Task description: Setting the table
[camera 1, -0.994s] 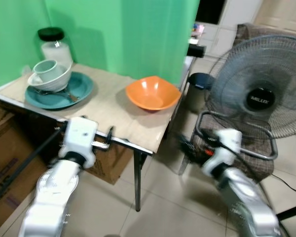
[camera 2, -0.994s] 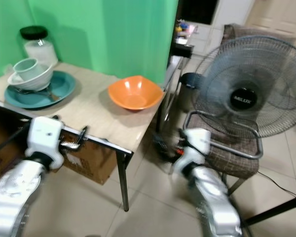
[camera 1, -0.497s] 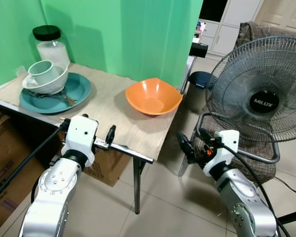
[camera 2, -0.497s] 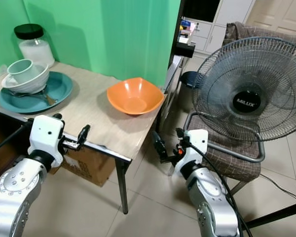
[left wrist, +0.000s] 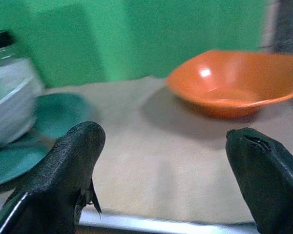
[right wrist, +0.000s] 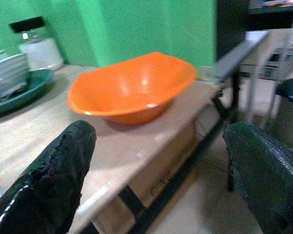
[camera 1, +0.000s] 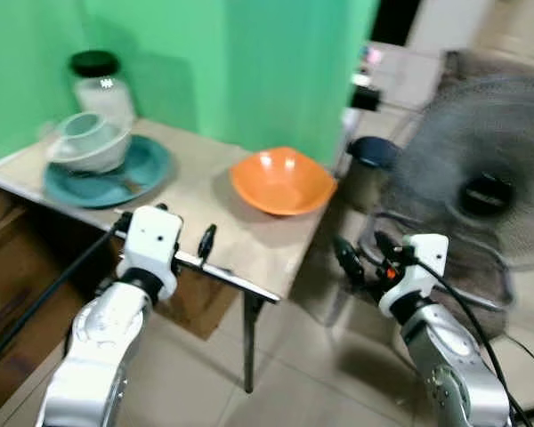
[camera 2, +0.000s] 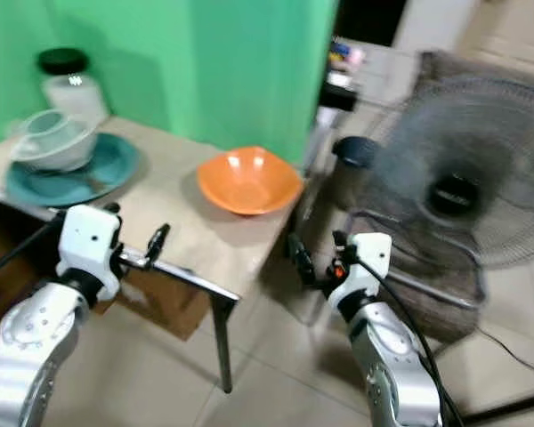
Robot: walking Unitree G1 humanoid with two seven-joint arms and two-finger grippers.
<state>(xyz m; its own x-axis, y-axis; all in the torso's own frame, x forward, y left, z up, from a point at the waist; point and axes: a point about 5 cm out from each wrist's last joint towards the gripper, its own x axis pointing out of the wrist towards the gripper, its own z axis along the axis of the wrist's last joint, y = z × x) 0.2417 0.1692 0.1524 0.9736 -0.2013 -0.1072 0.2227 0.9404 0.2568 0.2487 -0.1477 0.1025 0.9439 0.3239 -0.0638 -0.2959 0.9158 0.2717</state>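
An orange bowl (camera 1: 283,181) sits on the right part of the light wooden table (camera 1: 205,209). At the table's left end a teal plate (camera 1: 133,173) carries a white bowl (camera 1: 89,147) with a pale cup (camera 1: 82,127) in it. A black-lidded jar (camera 1: 102,84) stands behind them. My left gripper (camera 1: 205,242) is open at the table's front edge, pointing over the tabletop toward the orange bowl (left wrist: 234,83). My right gripper (camera 1: 347,260) is open over the floor, just right of the table's corner and below the bowl (right wrist: 132,87). Both are empty.
A large standing fan (camera 1: 481,191) rests on a chair at the right, close behind my right arm. A dark bin (camera 1: 374,156) stands beyond the table's right end. Cardboard boxes (camera 1: 9,258) fill the space under the table. The floor is tiled.
The whole picture has shifted a little and blurred, so the camera moved. Both grippers stay open in nearly the same pose; nothing on the table has moved.
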